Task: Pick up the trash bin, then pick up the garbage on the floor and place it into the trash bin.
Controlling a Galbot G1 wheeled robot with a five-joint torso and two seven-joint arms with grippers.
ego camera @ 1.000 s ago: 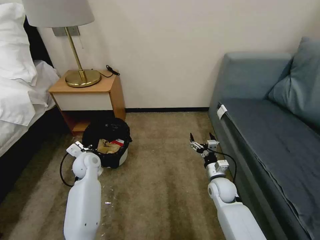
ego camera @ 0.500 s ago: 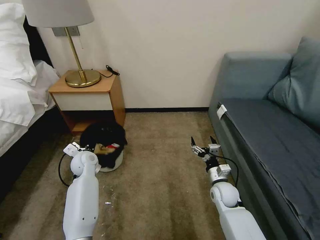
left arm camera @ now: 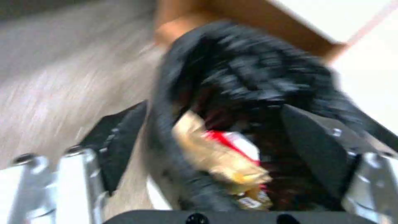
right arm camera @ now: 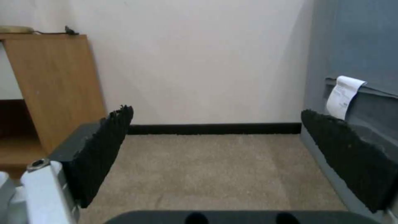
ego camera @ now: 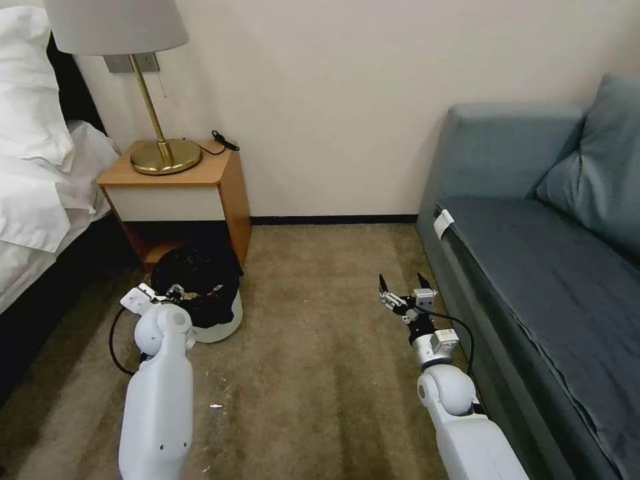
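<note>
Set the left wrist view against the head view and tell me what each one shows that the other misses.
Left wrist alone: a fuller view of the red-and-white packet and tan wrapper inside the trash bin, between the left pincer fingers. Head alone: lamp, sofa, the open right pincer above the carpet. Both: bin, nightstand, carpet.

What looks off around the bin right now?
Little stands out. The trash bin stands upright on the carpet by the nightstand, with its black bag bulging loosely over the rim and litter inside. The left gripper straddles the rim, fingers spread. Small white specks lie on the carpet. The right gripper hangs open, empty.
</note>
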